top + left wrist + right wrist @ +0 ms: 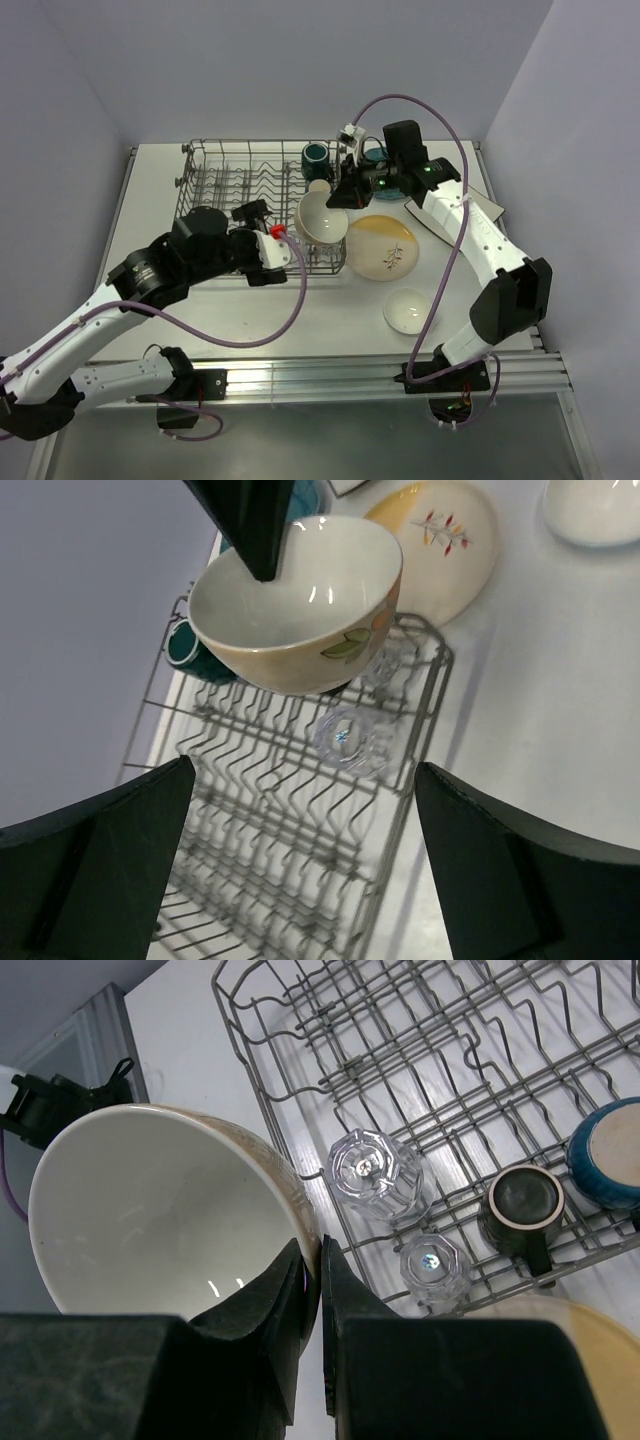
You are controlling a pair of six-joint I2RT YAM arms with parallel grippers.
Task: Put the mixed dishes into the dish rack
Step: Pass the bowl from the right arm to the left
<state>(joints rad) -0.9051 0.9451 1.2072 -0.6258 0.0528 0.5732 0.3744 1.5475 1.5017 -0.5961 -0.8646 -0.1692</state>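
Right gripper (320, 1260) — fingers pinched on the rim of the cream bowl (150, 1220) — above the dish rack (240, 180). Left gripper (300, 870) spread wide, empty.

In your right wrist view, the right gripper (318, 1260) is hiding the near rim of the bowl (150, 1210); the plate (565, 1335) is running off the bottom edge, the teal dish (612, 1155) off the right.

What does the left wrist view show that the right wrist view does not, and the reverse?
Left wrist only: the small white bowl on the table and the leaf sprig on the yellow-cream plate. Right wrist only: the dark mug in the dish rack. Both: the large bowl pinched at its rim by the right gripper, and two clear glasses.
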